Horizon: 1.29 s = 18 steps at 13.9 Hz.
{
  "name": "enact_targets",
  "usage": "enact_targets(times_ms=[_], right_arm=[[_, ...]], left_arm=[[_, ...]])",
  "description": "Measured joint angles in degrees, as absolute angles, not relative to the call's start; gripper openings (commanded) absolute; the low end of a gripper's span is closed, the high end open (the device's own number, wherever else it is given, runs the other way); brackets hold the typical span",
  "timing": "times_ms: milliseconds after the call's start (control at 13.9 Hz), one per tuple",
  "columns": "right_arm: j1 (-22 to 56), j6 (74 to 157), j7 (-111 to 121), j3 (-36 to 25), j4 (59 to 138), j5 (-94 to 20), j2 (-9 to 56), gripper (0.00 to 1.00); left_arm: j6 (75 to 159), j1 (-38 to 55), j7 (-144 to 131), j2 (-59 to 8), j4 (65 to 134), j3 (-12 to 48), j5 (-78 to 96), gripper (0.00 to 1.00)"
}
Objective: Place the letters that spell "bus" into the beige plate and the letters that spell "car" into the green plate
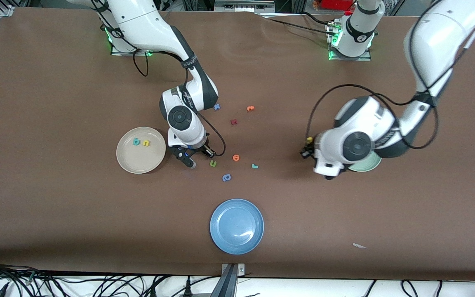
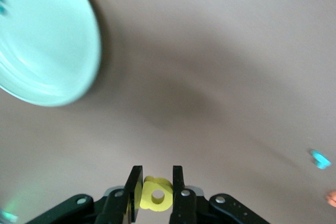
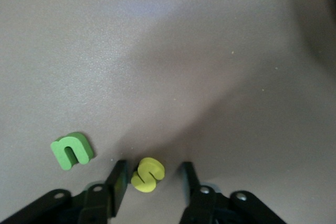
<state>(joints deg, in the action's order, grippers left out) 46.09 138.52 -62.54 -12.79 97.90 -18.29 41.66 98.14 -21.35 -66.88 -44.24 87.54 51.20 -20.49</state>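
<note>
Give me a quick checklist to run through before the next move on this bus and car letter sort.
1. Yellow s sits between the right tool fingers: ok.
2. Right tool shut on the s: not ok, gaps show.
3. Green letter outside those fingers: ok.
4. Left tool grips the yellow a: ok.
5. Green plate under the a: not ok.
6. Teal b and yellow u in the beige plate: ok.

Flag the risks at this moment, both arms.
1. Right gripper straddles the yellow "s" off-centre, nearer one finger; closing could flick it away.
2. The green u-shaped letter lies close beside it and could get knocked.
3. Left gripper pinches the yellow "a", not yet over the green plate; a slip drops it on the table.
</note>
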Motion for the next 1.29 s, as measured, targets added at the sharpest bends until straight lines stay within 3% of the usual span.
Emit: enact_targets(times_ms=[72, 215, 431, 646, 862, 933, 1005, 1077, 1221, 1292], right_arm=[[46.09, 138.52, -62.54, -12.79, 97.90, -18.29, 41.64, 0.15], [46.09, 138.28, -62.43, -12.86, 97.88, -18.27, 41.51, 0.05], [46.08, 137.55, -61.90, -13.04, 97.50, -18.02, 41.52, 0.04], [46.12, 129.17, -57.45, -15.87, 94.84, -16.54, 40.80, 0.04], [45.84, 117.35, -45.76, -22.16, 93.25, -16.52, 37.67, 0.04], [45.69, 114.79, -42.70, -24.08, 93.33, -16.52, 36.63, 0.04], [45.59, 112.86, -39.60, -25.94, 93.67, -16.51, 35.93, 0.04], [45.45, 111.91, -35.73, -27.56, 94.56, -16.51, 35.55, 0.04], [44.89, 113.38, -28.96, -29.12, 98.18, -16.52, 35.63, 0.12], [44.70, 115.88, -27.25, -29.38, 100.55, -16.52, 35.84, 0.28]], left_arm=[[97.51, -23.48, -63.94, -44.24, 87.62, 51.22, -20.49, 0.16], [96.67, -26.85, -59.10, -44.24, 88.12, 51.17, -20.76, 0.16], [96.18, -31.43, -53.55, -44.34, 90.31, 51.02, -26.38, 0.16], [96.23, -34.37, -50.00, -44.99, 92.28, 49.65, -30.69, 0.18], [96.84, -34.32, -48.55, -46.17, 92.91, 47.72, -31.74, 0.40], [96.89, -34.24, -48.52, -46.65, 92.94, 47.70, -31.89, 0.57], [96.91, -34.12, -48.52, -46.93, 92.94, 47.70, -31.93, 0.91], [96.94, -34.01, -48.52, -47.02, 92.94, 47.71, -31.94, 1.00], [96.95, -33.91, -48.53, -47.02, 92.93, 48.01, -31.94, 1.00], [96.95, -33.68, -48.62, -47.02, 92.92, 48.31, -31.88, 1.00]])
